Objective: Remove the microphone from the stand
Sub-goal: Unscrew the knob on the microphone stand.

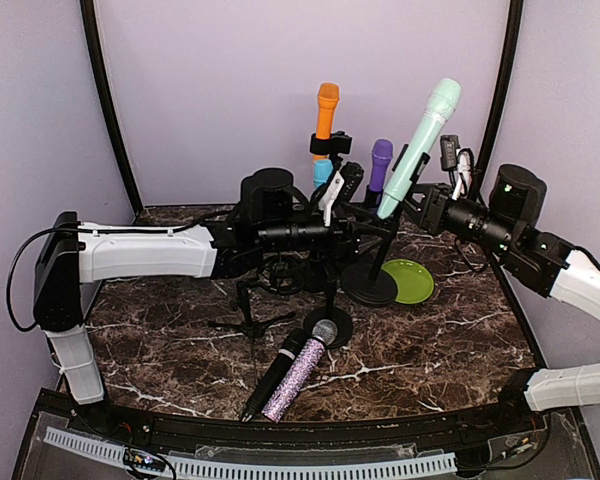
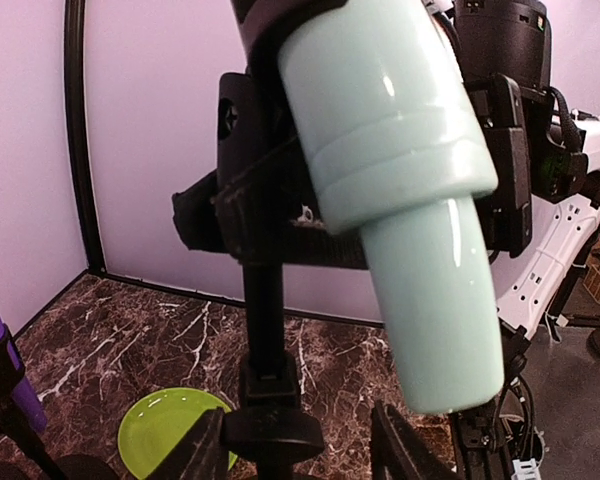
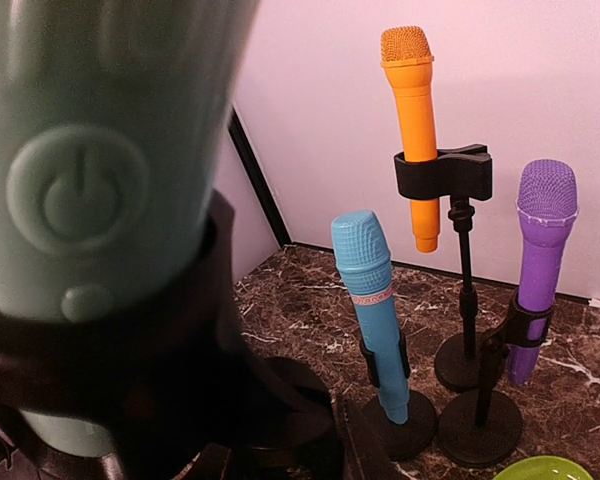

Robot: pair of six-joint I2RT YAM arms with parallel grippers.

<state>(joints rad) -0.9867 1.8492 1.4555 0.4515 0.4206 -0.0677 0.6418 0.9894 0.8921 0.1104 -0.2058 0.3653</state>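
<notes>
The pale mint-green plastic microphone (image 2: 400, 200) sits clipped in the black metal stand (image 2: 265, 330), leaning up to the right. The right gripper (image 1: 415, 196) is nearest, beside its lower end, but I cannot tell its grip. The left gripper (image 2: 295, 445) straddles the pole with fingers spread.

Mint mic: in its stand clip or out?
In. Left wrist view shows the black clip wrapped around the mint mic.

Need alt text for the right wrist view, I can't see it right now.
A mint-green microphone, power button toward the camera, fills the left of the frame, ringed by a black clip. Behind it on the marble table, an orange microphone, a blue microphone and a purple microphone sit in separate stands.
</notes>
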